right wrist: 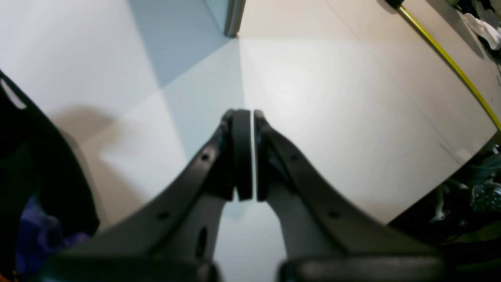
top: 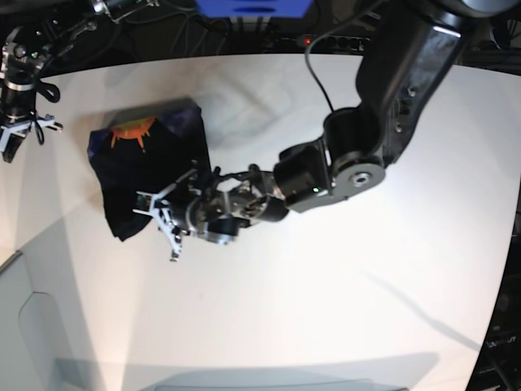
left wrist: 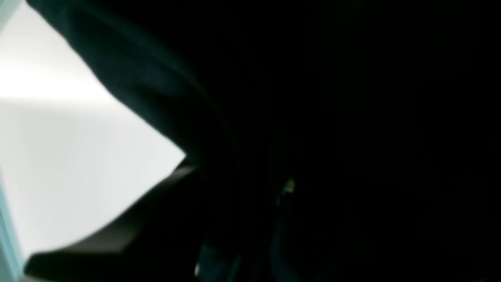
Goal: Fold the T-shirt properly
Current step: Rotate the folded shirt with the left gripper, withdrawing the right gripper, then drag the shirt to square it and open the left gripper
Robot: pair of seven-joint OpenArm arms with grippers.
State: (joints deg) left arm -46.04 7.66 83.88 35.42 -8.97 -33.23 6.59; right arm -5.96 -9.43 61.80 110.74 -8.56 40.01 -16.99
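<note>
The black T-shirt (top: 134,167) lies in a folded bundle at the table's left centre, with its orange print (top: 133,130) facing up near the far edge. My left gripper (top: 163,220) reaches in from the right to the bundle's near right edge and is closed on the cloth. Black T-shirt (left wrist: 313,117) cloth fills nearly all of the left wrist view and hides the fingers. My right gripper (right wrist: 253,156) hangs over bare table with its pads together and nothing between them. In the base view the right gripper (top: 12,142) is at the far left. A black T-shirt (right wrist: 35,168) edge shows at that wrist view's left.
Cables and a blue box (top: 252,6) sit behind the table's far edge. A grey panel (top: 41,326) lies at the near left corner. A yellow strip (right wrist: 450,58) runs across the white table top to its edge. The left arm's bulky links (top: 358,155) span the table's middle.
</note>
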